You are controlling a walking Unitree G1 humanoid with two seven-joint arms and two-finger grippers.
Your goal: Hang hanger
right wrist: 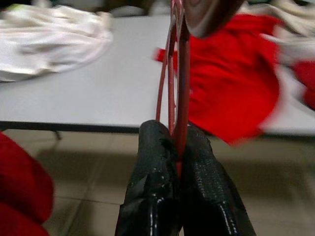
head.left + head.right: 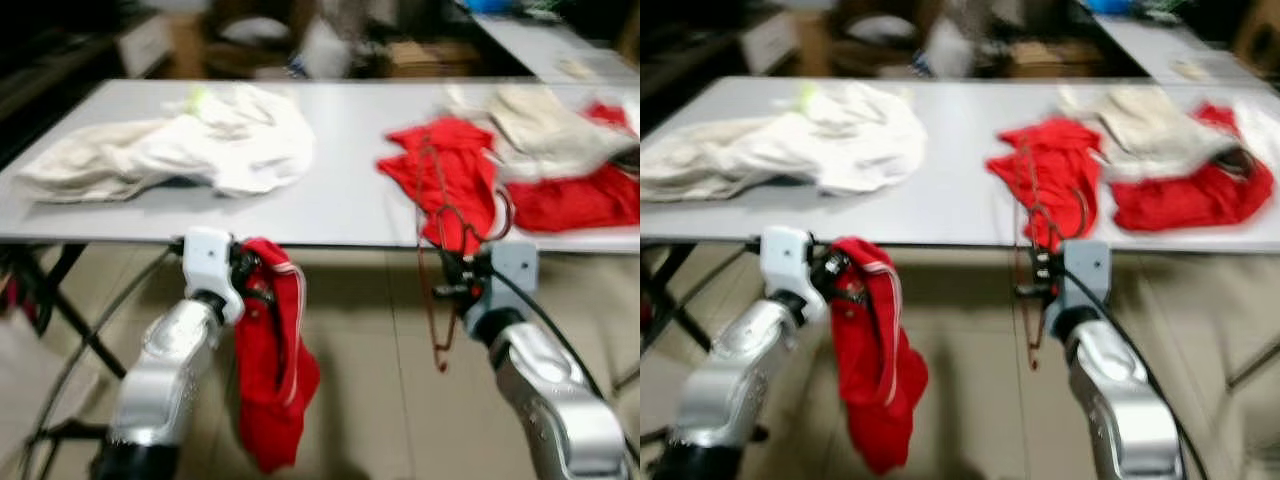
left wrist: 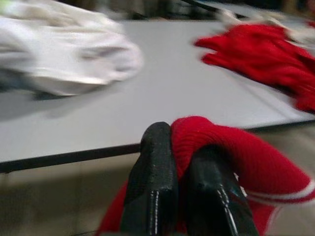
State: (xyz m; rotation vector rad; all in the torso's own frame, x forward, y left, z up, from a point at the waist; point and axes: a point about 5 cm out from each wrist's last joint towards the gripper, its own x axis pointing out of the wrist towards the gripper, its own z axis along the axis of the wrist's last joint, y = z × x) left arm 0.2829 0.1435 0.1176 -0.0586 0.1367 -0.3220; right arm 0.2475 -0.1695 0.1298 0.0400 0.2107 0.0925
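I stand before a grey table (image 2: pixel 340 200). My left gripper (image 2: pixel 252 272) is shut on a red garment (image 2: pixel 272 370) with a white stripe, which hangs down below the table's front edge. In the left wrist view the black fingers (image 3: pixel 157 182) pinch the red cloth (image 3: pixel 231 152). My right gripper (image 2: pixel 455 275) is shut on a thin dark red wire hanger (image 2: pixel 435 250), held upright in front of the table edge. In the right wrist view the hanger (image 1: pixel 179 73) rises from between the closed fingers (image 1: pixel 157 187).
A white cloth heap (image 2: pixel 200 140) lies on the table's left half. Red clothes (image 2: pixel 445 175) and a cream garment (image 2: pixel 545 125) lie on the right half. Below is tiled floor (image 2: pixel 370 400). Boxes and another table (image 2: pixel 530 40) stand behind.
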